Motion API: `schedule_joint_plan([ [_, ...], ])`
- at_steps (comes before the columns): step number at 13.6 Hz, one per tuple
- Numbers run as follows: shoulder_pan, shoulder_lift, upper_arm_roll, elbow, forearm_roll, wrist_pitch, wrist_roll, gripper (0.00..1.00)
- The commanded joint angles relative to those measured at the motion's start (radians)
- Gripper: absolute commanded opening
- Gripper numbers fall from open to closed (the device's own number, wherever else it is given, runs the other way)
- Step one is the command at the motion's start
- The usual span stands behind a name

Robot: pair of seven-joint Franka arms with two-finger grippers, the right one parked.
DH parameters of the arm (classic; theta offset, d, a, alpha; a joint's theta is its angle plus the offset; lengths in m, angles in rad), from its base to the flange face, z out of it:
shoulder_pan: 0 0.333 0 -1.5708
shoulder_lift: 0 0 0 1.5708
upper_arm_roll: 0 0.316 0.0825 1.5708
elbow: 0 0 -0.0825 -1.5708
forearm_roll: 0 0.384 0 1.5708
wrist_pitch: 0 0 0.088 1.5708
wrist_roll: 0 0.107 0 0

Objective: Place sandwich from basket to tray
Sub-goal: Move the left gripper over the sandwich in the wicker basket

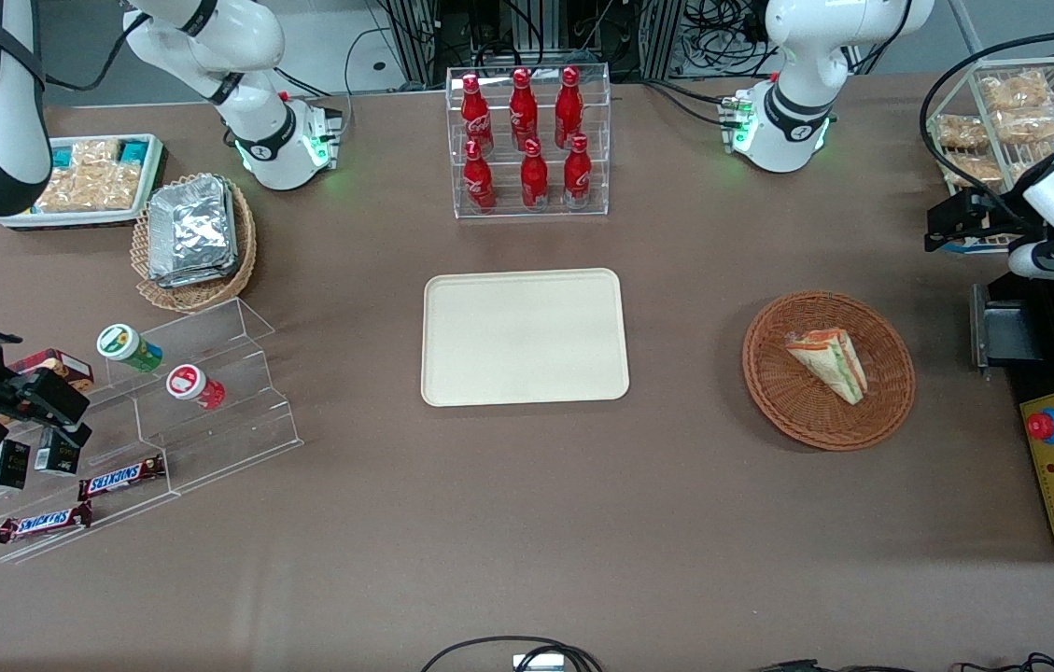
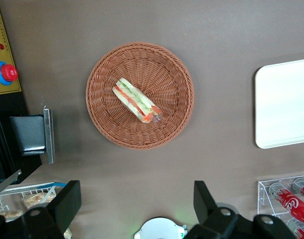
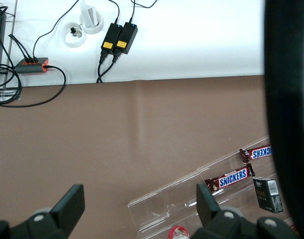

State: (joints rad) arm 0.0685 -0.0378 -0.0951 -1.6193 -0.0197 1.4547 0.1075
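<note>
Wicker basket [image 1: 828,370] holds 1 sandwich [image 1: 830,362], untouched.
Gripper [image 2: 137,204] hovers high with fingers spread apart; from the tray [image 1: 525,336], the wedge lies at 3 o'clock, long axis running 10-to-4.

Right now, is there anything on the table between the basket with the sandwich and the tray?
No. In the front view only bare brown table separates the basket holding the sandwich and the tray. The gripper hangs open above.
</note>
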Motion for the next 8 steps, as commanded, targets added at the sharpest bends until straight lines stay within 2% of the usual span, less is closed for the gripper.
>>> schedule_joint_plan([
  [1,-0.006,-0.013,0.006,-0.001,0.007,0.003,-0.008,1.0],
  [4,0.002,0.021,0.008,0.035,0.007,0.006,-0.008,1.0],
  [5,0.01,0.029,0.008,0.035,0.027,0.006,-0.012,1.0],
  [8,0.016,0.071,0.008,0.015,0.038,0.019,-0.138,1.0],
])
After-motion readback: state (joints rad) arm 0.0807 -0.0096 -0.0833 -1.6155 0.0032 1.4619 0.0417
